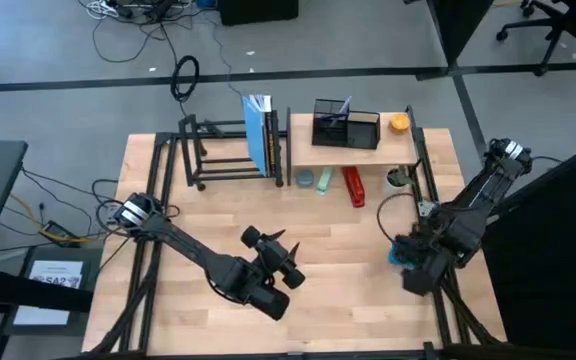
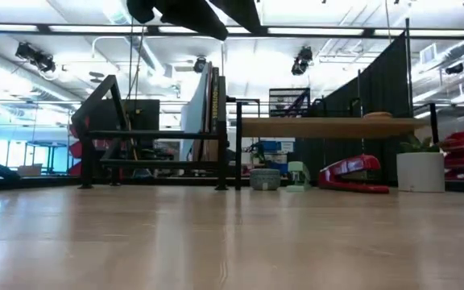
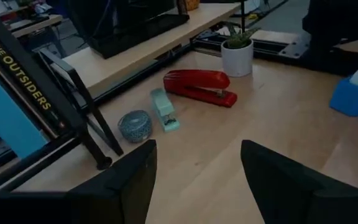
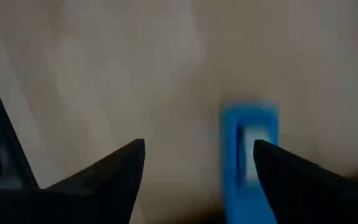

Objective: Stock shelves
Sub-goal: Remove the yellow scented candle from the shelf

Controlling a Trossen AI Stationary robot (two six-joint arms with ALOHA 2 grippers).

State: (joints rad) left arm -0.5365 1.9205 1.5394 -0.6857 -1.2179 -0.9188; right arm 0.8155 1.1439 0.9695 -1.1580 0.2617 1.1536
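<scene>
The right hand (image 4: 197, 163) is held spread open above the blue tape dispenser (image 4: 247, 155) at the right edge of the table (image 1: 348, 300), with nothing gripped. It should be lowered squarely so the dispenser sits between both fingers before closing. The left hand (image 3: 197, 165) is also seen open and empty over mid-table. The wood shelf (image 1: 353, 150) and black rack (image 1: 218, 150) stand at the far side. The dispenser's outline is blurred, and in the high view it is largely covered by the arm.
</scene>
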